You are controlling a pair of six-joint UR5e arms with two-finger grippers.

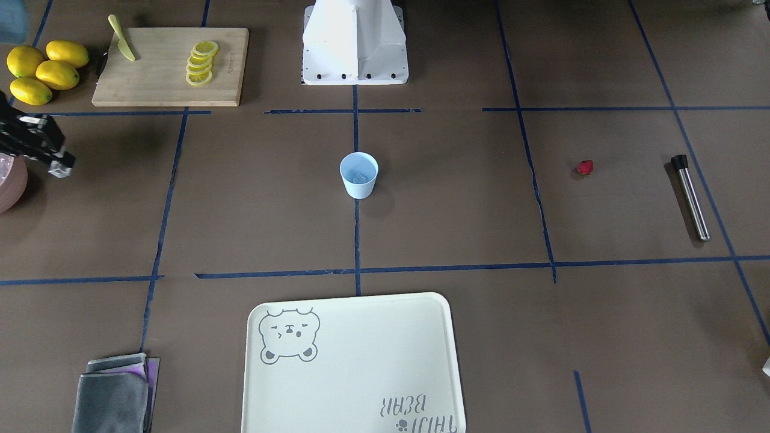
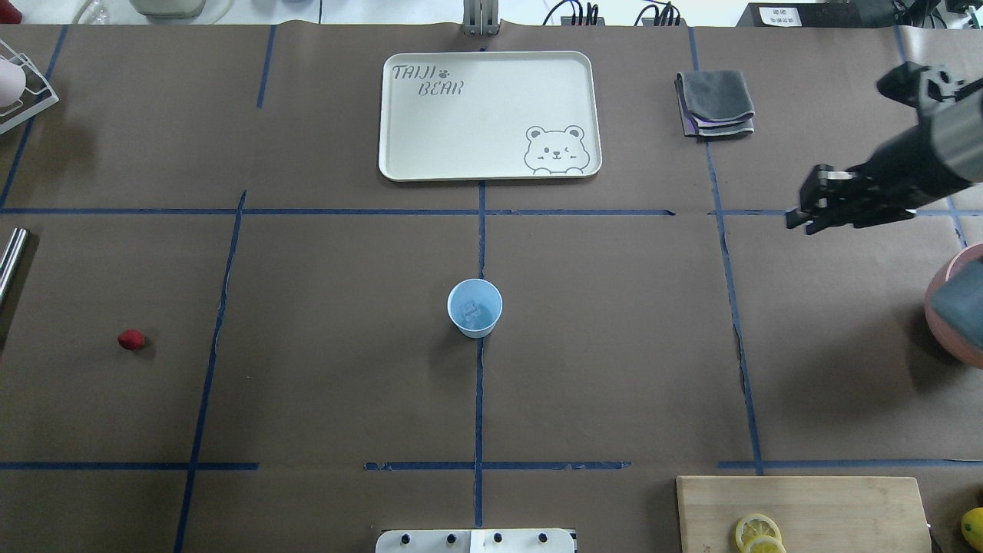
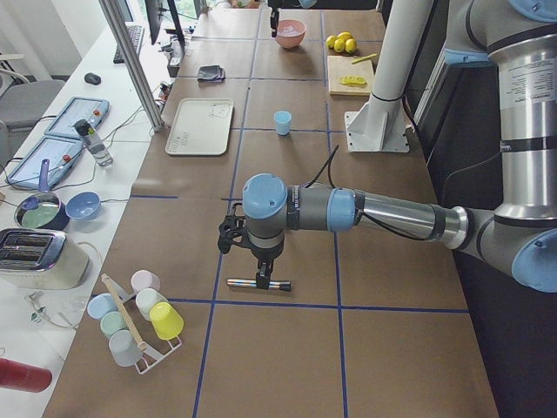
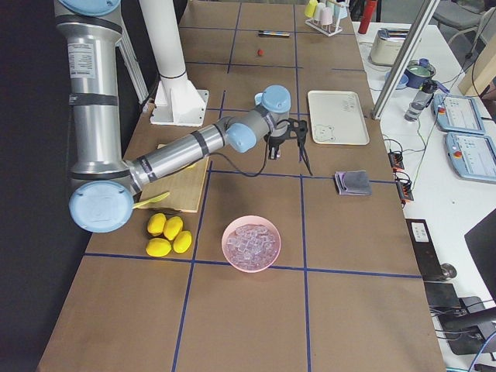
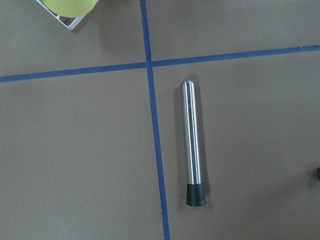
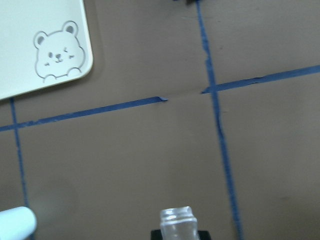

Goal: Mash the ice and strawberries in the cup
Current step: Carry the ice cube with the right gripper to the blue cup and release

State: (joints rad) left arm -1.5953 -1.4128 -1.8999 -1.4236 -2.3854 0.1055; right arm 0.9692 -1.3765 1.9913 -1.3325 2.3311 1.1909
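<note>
Front view: cup [image 1: 359, 175] upright at table ctr, on the blue tape line, w/ ice [image 1: 361, 177] in its bottom. Strawberry [image 1: 585, 167] lies on the paper well apart from cup, nearer the muddler [image 1: 690, 198]. Right gripper [image 1: 60, 169] hangs just beside pink bowl [image 1: 9, 180], fingers pinched on a clear ice cube [image 1: 59, 171].
Overhead: right gripper is in the air, far from cup.
Left-side view: left gripper [image 3: 262, 275] points down just over muddler; open or closed, can't tell.
Right-side view: right gripper is over the table between tray [image 4: 341, 108] and cutting board [image 4: 190, 186].
L wrist: muddler lies flat beside a tape line.
R wrist: ice cube clamped at bottom edge; cup base in lower-left corner.
</note>
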